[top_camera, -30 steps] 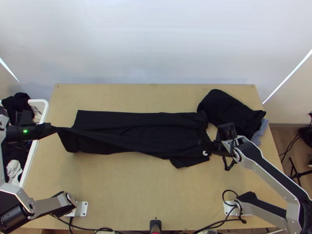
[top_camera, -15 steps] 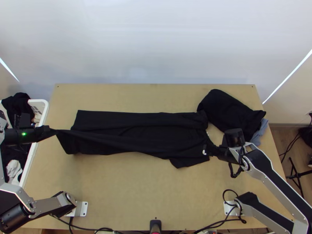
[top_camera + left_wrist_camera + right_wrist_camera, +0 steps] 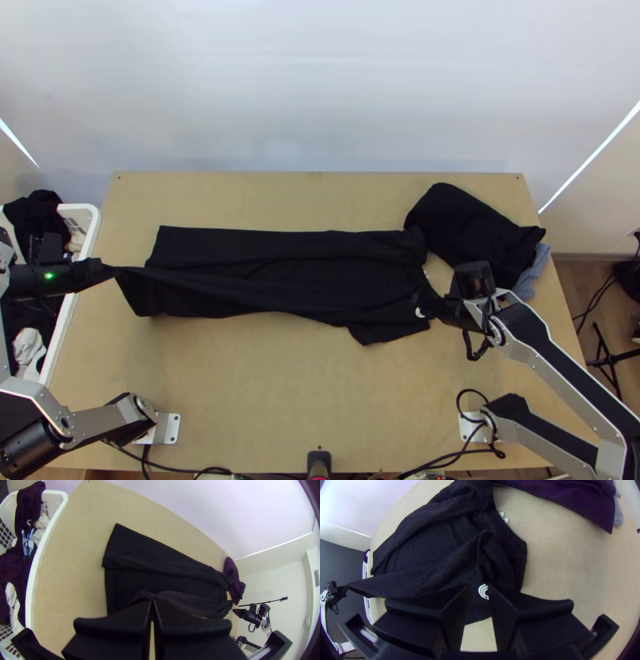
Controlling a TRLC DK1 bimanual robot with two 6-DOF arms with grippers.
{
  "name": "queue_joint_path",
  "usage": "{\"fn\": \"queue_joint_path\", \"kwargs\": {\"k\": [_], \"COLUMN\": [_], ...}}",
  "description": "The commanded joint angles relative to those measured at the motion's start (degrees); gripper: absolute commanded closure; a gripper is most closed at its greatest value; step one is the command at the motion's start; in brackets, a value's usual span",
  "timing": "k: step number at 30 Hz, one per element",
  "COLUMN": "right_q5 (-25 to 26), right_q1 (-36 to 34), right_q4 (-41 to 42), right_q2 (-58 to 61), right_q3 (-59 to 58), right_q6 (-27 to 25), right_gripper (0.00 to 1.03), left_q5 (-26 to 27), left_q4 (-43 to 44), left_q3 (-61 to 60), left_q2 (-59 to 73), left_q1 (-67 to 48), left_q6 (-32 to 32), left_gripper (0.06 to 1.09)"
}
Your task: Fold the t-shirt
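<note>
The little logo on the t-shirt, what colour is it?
White: the logo is a set of curved stripes, clearest in the right wrist view.

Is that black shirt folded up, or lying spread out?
Partly folded: the t-shirt has its far side turned inward lengthwise, while the left end effector holds part of its hem.

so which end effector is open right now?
The right end effector: its fingers stand apart by the shirt's white logo. The left end effector is shut on the shirt.
</note>
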Motion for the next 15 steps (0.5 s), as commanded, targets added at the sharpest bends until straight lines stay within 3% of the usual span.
{"fn": "queue_joint_path", "kwargs": {"k": [1,15], "right_q5": [0.04,0.04], "right_q1": [0.11,0.90], "right_q4": [0.94,2.70], "right_q2": [1.11,1.98], "right_q3": [-0.28,-1.16], "right_q6": [0.04,0.48], "right_gripper": [0.76,0.76], "left_q5": [0.02,0.02], "left_q4": [-0.13,-0.13], "left_q3": [0.15,-0.73], "left_q2": [-0.12,0.06], "left_q1": [0.23,-0.03], "left_q6": [0.06,0.32], "left_gripper": [1.05,1.05]}}
